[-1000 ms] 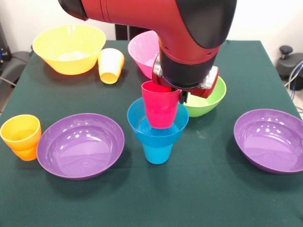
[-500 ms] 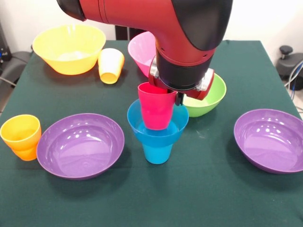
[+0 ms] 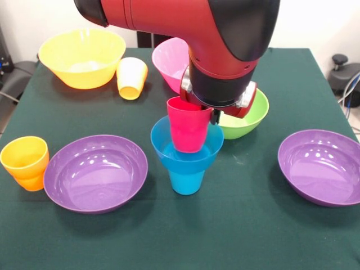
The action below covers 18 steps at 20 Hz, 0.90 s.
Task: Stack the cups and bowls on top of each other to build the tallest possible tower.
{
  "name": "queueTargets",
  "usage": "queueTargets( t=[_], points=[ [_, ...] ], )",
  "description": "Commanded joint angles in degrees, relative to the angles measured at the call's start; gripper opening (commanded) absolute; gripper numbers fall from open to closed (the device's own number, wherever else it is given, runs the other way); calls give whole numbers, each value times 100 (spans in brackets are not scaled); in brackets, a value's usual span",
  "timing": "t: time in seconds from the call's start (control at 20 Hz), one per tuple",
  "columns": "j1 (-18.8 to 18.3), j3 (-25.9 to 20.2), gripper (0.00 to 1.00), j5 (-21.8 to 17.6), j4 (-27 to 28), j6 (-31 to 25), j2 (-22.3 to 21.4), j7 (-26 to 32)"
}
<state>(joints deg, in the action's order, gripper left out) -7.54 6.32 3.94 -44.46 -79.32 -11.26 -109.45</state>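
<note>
Three pieces make up the tower so far: a glossy blue plastic cup stands mouth-up on the dark green table, a small blue plastic bowl sits on it, and a glossy red plastic cup rests mouth-up in that bowl, leaning slightly. The tool hangs at the red cup's far right rim, largely hidden under the red and black arm, but it still grips the cup. The step in hand looks like seating the red cup in the blue bowl.

Just behind the tower, to the right, lies the medium lime green plastic bowl (probably the next piece). Placing it would call for a clean release, a lift clear without nudging the tilted cup, then a centred set-down.

Two wide purple plastic bowls flank the tower near the front. An orange cup stands at near left, a yellow cup lies on its side far left beside the large orange-yellow bowl, and the pink bowl sits behind the arm.
</note>
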Motion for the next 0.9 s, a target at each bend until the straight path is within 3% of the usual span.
queueTargets(
  t=[0.05,0.9],
  points=[
    [147,-296,0,95,-609,535,-37,-1006],
    [148,-276,0,114,-380,534,110,-918]
  ],
)
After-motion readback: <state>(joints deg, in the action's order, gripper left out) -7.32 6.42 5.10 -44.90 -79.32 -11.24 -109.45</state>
